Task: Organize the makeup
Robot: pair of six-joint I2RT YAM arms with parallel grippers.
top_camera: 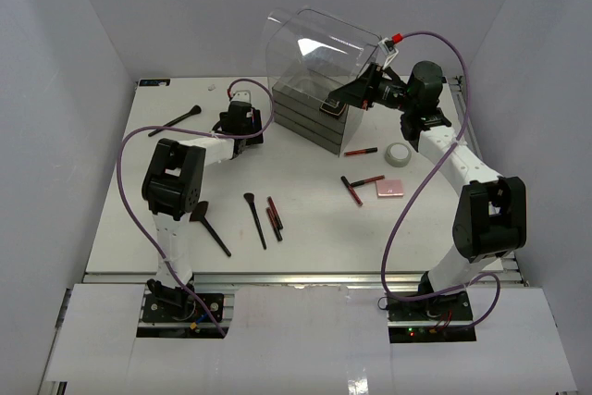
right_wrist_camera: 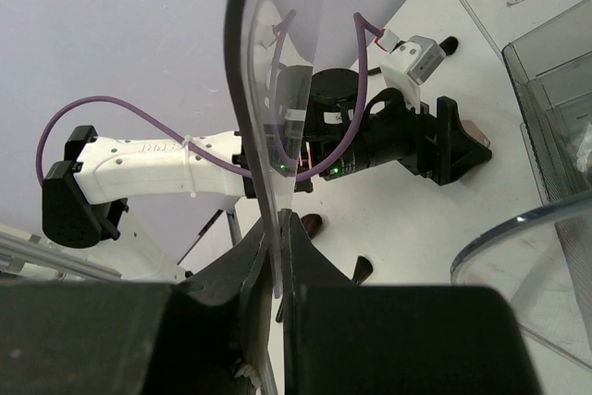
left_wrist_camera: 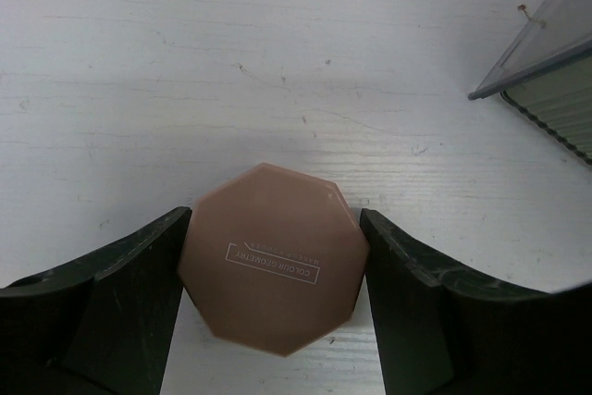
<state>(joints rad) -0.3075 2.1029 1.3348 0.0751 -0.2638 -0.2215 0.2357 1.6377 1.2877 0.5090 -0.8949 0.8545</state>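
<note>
A pink eight-sided compact (left_wrist_camera: 268,261) lies flat on the white table. My left gripper (left_wrist_camera: 275,228) straddles it, and both black fingers (left_wrist_camera: 139,265) press its sides. Seen from above, that gripper (top_camera: 242,104) points down just left of the clear box and hides the compact. My right gripper (right_wrist_camera: 283,228) is shut on the edge of the box's clear lid (right_wrist_camera: 248,90) and holds the lid (top_camera: 314,39) tilted up. The rest of the makeup lies loose: black brushes (top_camera: 254,219), red-and-black sticks (top_camera: 274,212), a pink square compact (top_camera: 389,188) and a white round jar (top_camera: 399,155).
The clear box's dark drawers (top_camera: 310,117) stand at the back centre; one corner (left_wrist_camera: 546,43) shows in the left wrist view. Another brush (top_camera: 176,119) lies at the back left and one (top_camera: 211,227) beside the left arm. White walls enclose the table.
</note>
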